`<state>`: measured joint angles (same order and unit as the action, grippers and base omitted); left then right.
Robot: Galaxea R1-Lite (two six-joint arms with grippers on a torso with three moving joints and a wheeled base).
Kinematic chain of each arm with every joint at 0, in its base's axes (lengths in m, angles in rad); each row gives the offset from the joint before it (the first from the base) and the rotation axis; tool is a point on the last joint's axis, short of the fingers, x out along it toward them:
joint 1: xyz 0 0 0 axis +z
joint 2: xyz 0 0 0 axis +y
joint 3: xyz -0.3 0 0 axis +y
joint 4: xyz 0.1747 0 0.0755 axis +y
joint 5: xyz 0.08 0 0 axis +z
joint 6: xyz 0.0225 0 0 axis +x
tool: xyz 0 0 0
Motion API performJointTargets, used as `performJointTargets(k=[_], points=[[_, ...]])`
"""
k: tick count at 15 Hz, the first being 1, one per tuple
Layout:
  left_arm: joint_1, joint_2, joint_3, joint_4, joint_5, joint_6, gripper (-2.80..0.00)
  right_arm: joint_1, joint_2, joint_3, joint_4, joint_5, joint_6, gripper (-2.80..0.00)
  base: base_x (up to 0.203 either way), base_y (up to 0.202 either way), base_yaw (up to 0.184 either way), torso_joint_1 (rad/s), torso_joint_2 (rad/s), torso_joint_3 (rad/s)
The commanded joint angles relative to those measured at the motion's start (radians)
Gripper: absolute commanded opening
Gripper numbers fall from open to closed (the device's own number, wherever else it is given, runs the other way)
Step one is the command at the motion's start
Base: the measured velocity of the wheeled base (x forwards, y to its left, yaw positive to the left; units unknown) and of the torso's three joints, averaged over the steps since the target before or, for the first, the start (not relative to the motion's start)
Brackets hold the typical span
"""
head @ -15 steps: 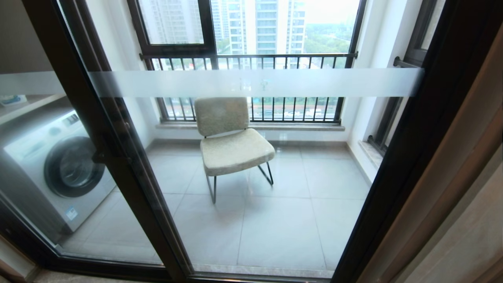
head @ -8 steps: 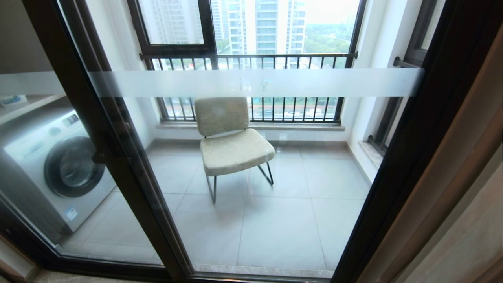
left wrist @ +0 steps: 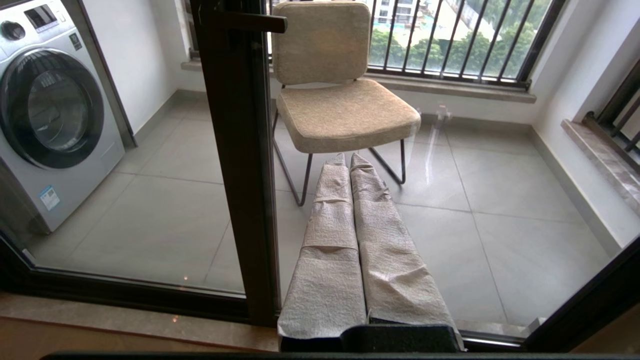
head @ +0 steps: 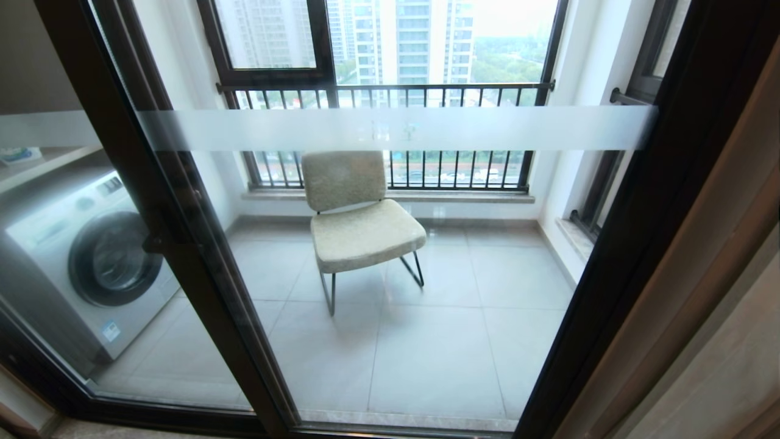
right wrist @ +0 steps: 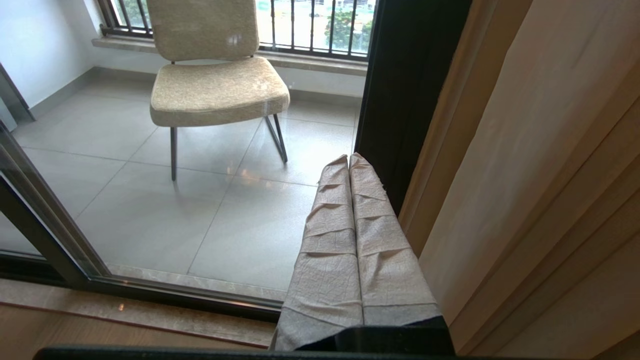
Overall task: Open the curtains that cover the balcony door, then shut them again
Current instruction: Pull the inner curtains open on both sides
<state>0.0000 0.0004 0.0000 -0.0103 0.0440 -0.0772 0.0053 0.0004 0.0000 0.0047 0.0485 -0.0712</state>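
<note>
Both grippers pressed closed, holding nothing: left gripper (left wrist: 349, 161) faces the balcony door (head: 390, 244) beside its dark centre frame post (left wrist: 240, 165), right gripper (right wrist: 348, 161) just beside the curtains (right wrist: 540, 175), which hang bunched at the right edge, glass uncovered. Risks, as I judge them: closed fingers pushing the cloth rather than catching a fold; a reach overshooting into the glass; a pull taking the thick cream layer only.

Nothing has changed since the earlier head views: the balcony door (head: 390, 256), the chair (head: 359, 225) and the washing machine (head: 91, 262) show no shift.
</note>
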Motion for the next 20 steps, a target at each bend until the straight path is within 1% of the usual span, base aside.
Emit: performJointTargets(k=[1, 11, 13, 14, 18, 20], points=[[0.001, 0.001, 0.0, 0.0, 0.0, -0.001, -2.8, 0.001, 0.0, 0.0, 0.0, 0.001, -0.001, -2.8, 0.0, 0.0, 0.0, 0.0, 0.0, 0.0], [0.001, 0.0, 0.0, 0.0, 0.0, -0.001, -2.8, 0.001, 0.0, 0.0, 0.0, 0.001, 0.001, -2.8, 0.0, 0.0, 0.0, 0.0, 0.0, 0.0], [0.0, 0.001, 0.0, 0.0, 0.0, -0.001, -2.8, 0.001, 0.0, -0.003, -0.003, 0.0, -0.032, -2.8, 0.0, 0.0, 0.0, 0.0, 0.0, 0.0], [0.0, 0.001, 0.0, 0.0, 0.0, -0.001, -2.8, 0.0, 0.0, -0.014, -0.012, 0.003, -0.035, -2.8, 0.0, 0.0, 0.0, 0.0, 0.0, 0.0], [0.0, 0.001, 0.0, 0.0, 0.0, -0.001, -2.8, -0.001, 0.007, -0.16, 0.01, 0.017, -0.035, -2.8, 0.0, 0.0, 0.0, 0.0, 0.0, 0.0], [0.001, 0.0, 0.0, 0.0, 0.0, -0.001, -2.8, 0.0, 0.057, -0.255, 0.025, 0.014, -0.045, -2.8, 0.0, 0.0, 0.0, 0.0, 0.0, 0.0]])
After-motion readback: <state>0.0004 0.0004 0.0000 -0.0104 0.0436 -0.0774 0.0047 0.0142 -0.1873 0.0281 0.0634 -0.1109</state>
